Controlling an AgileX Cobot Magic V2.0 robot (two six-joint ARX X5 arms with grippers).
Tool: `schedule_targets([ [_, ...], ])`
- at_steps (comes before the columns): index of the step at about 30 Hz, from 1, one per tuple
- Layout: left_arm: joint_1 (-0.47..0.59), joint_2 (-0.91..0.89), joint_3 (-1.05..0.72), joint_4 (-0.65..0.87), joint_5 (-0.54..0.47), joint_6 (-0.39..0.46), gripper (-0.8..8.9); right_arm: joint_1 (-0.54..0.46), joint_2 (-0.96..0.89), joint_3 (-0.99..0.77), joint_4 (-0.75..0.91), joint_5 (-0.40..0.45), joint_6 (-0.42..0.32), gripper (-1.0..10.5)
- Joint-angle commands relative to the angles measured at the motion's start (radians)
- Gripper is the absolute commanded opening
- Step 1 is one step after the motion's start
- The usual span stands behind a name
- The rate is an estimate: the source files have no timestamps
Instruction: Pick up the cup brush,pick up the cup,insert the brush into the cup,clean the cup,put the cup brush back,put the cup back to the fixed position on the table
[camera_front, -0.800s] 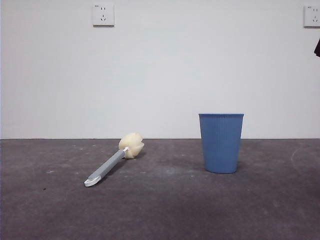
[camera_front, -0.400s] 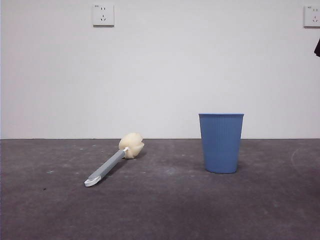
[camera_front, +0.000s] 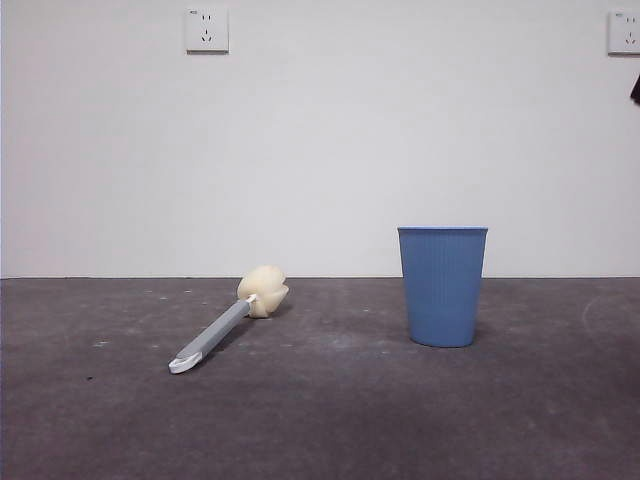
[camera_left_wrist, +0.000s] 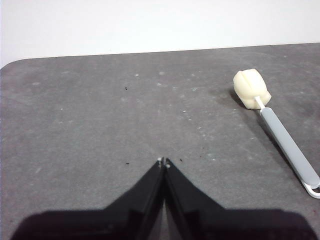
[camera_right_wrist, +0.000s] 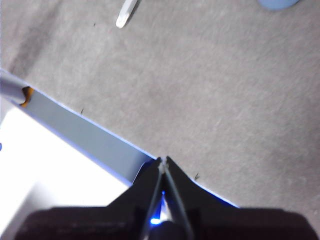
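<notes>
From the front, the cup brush (camera_front: 228, 328) lies flat on the scuffed grey table (camera_front: 330, 420), sponge head toward the far wall, well left of the upright ribbed blue cup (camera_front: 442, 286). At the left wrist, the left gripper (camera_left_wrist: 163, 162) hangs pinched together, brush nearby. At the right wrist, the right gripper (camera_right_wrist: 163, 161) is likewise closed, empty, over the table's near edge.

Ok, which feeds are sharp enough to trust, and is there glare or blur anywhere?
Front view: even light, the cup brush and the cup sharp with soft shadows. Left wrist view: clear, the left gripper crisp. Right wrist view: soft and blurry, with blown-out white glare beyond the table edge.
</notes>
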Motion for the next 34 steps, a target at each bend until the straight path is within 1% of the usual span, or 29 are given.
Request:
schedule_targets([
  [1,0.003,-0.001,-0.014,0.003,0.000,-0.003,-0.03,-0.045,-0.035,0.004,0.035,0.047,-0.074,0.0],
  [3,0.003,-0.001,-0.014,0.003,0.000,-0.003,-0.03,-0.095,-0.064,-0.004,0.103,0.061,-0.111,0.0],
  [5,0.003,-0.001,-0.014,0.003,0.000,-0.003,-0.03,-0.166,-0.110,-0.034,0.229,0.056,-0.130,0.0],
  [9,0.003,-0.001,-0.014,0.003,0.000,-0.003,-0.03,-0.319,-0.230,-0.154,0.481,0.056,-0.132,0.0],
  [11,0.003,-0.001,-0.014,0.003,0.000,-0.003,-0.03,-0.388,-0.292,-0.234,0.573,0.057,-0.132,0.0],
  [14,0.003,-0.001,-0.014,0.003,0.000,-0.003,-0.03,-0.471,-0.395,-0.368,0.680,0.065,-0.132,0.0],
  [17,0.003,-0.001,-0.014,0.003,0.000,-0.003,-0.03,-0.526,-0.494,-0.494,0.761,0.068,-0.131,0.0],
  [19,0.003,-0.001,-0.014,0.003,0.000,-0.003,-0.03,-0.544,-0.544,-0.558,0.795,0.068,-0.131,0.0],
  [21,0.003,-0.001,-0.014,0.003,0.000,-0.003,-0.03,-0.551,-0.596,-0.621,0.805,0.102,-0.123,0.0],
  [23,0.003,-0.001,-0.014,0.003,0.000,-0.003,-0.03,-0.550,-0.640,-0.673,0.802,0.156,-0.093,0.0],
  [26,0.003,-0.001,-0.014,0.003,0.000,-0.003,-0.03,-0.550,-0.694,-0.735,0.798,0.198,-0.039,0.0],
  [28,0.003,-0.001,-0.014,0.003,0.000,-0.003,-0.03,-0.550,-0.718,-0.763,0.794,0.195,-0.014,0.0],
  [30,0.003,-0.001,-0.014,0.003,0.000,-0.003,-0.03,-0.549,-0.718,-0.780,0.788,0.195,-0.006,0.0],
  [32,0.003,-0.001,-0.014,0.003,0.000,-0.003,-0.03,-0.549,-0.718,-0.780,0.748,0.195,-0.008,0.0],
  [34,0.003,-0.001,-0.014,0.003,0.000,-0.003,-0.03,-0.550,-0.718,-0.780,0.752,0.195,-0.024,0.0],
])
